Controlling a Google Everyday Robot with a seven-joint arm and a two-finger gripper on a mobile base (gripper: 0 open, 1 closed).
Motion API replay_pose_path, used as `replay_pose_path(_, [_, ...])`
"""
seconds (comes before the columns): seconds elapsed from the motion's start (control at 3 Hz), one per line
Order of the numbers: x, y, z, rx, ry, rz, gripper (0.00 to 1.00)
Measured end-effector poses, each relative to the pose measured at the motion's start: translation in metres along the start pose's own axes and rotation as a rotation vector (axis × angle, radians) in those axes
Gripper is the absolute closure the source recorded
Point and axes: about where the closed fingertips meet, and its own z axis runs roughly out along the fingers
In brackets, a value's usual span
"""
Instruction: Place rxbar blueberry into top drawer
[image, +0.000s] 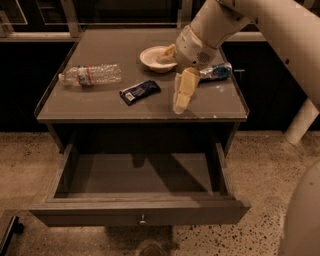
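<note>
The rxbar blueberry (140, 92), a flat dark blue bar with white patches, lies on the grey table top (100, 107) near the middle. My gripper (178, 82) hangs over the table just right of the bar, apart from it, open and empty. One cream finger (183, 91) points down toward the front edge. The top drawer (140, 214) stands pulled out below the table. It has a round metal knob at its front and nothing inside.
A clear water bottle (91, 75) lies on its side at the table's left. A white bowl (156, 57) stands at the back, partly behind my arm. A silver-and-blue can (216, 71) lies to the right of the gripper.
</note>
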Motion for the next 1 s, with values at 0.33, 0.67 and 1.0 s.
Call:
replay_pose_path(0.33, [-0.015,-0.016,0.016,-0.01,-0.007,-0.045,0.0])
replay_pose_path(0.67, [-0.017,-0.017,0.017,-0.009,-0.008,-0.047,0.0])
replay_pose_path(1.0, [-0.005,-0.023,0.018,-0.006,0.005,-0.032,0.0])
